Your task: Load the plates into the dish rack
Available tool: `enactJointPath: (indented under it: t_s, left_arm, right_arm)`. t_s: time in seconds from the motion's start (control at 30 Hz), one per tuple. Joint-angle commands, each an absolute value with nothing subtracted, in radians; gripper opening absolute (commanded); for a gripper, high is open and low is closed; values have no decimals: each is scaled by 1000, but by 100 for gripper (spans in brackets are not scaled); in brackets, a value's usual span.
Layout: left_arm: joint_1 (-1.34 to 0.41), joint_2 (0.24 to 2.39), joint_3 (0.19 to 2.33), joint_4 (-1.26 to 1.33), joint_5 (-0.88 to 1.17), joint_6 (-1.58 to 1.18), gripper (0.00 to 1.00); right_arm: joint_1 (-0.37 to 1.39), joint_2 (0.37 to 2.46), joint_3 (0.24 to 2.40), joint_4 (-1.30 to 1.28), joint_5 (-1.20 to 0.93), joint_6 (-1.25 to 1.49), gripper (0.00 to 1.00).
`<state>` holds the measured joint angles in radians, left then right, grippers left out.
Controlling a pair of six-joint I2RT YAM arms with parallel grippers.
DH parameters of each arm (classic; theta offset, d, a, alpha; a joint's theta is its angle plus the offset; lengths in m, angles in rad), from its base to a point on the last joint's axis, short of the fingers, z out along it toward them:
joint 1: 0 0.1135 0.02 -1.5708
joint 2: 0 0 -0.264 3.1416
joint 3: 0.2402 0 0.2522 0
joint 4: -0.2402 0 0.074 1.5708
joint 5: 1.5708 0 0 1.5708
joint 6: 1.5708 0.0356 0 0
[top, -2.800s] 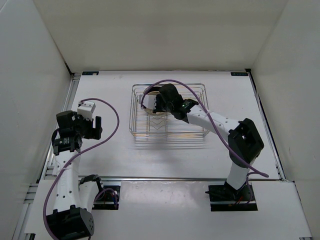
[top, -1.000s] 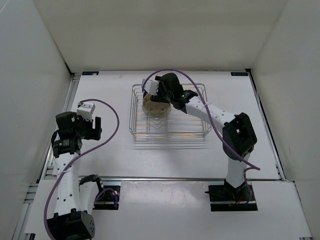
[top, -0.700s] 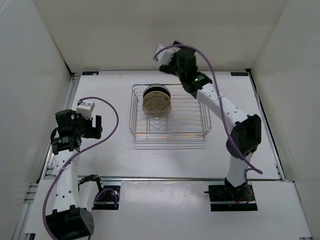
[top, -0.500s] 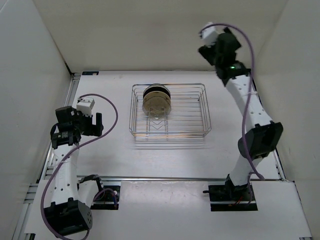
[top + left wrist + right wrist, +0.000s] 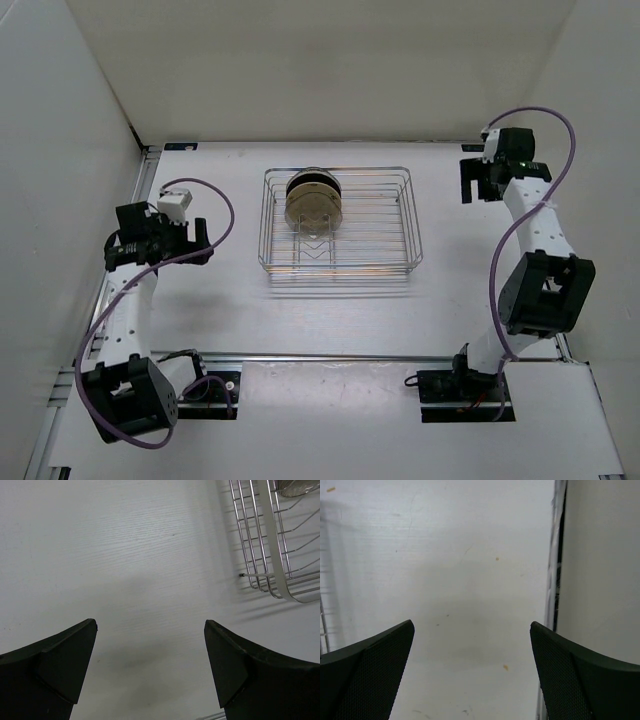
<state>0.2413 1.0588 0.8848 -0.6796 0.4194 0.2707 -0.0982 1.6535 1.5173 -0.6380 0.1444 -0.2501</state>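
The silver wire dish rack (image 5: 370,235) sits mid-table. Plates stand on edge in its left half: a black plate (image 5: 312,181) at the back and a tan plate (image 5: 314,208) just in front of it. My left gripper (image 5: 197,243) hovers left of the rack, open and empty. In the left wrist view its fingers (image 5: 150,625) frame bare table, with the rack's corner (image 5: 265,540) and a plate's rim (image 5: 295,487) at the upper right. My right gripper (image 5: 468,180) is off the rack's far right corner, open, with only bare table between its fingers (image 5: 471,625).
White walls enclose the table on three sides. The right wall and the table's edge strip (image 5: 555,580) lie close beside my right gripper. Both arm bases are bolted at the near edge, with purple cables looping over the arms.
My right gripper let go of the tan plate in the rack, rose, and swung away to the far right. The left arm moved forward a little. Both grippers opened wider.
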Motion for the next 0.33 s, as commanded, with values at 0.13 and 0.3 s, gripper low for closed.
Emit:
enactJointPath:
  t_s: [0.13, 0.3]
  left_arm:
    - [253, 1149, 950, -638, 445, 264, 100]
    - [253, 1189, 959, -617, 445, 255, 100]
  right_arm:
    - [-167, 1551, 1349, -566, 34, -144, 100]
    - [-199, 1502, 1232, -476, -24, -178, 100]
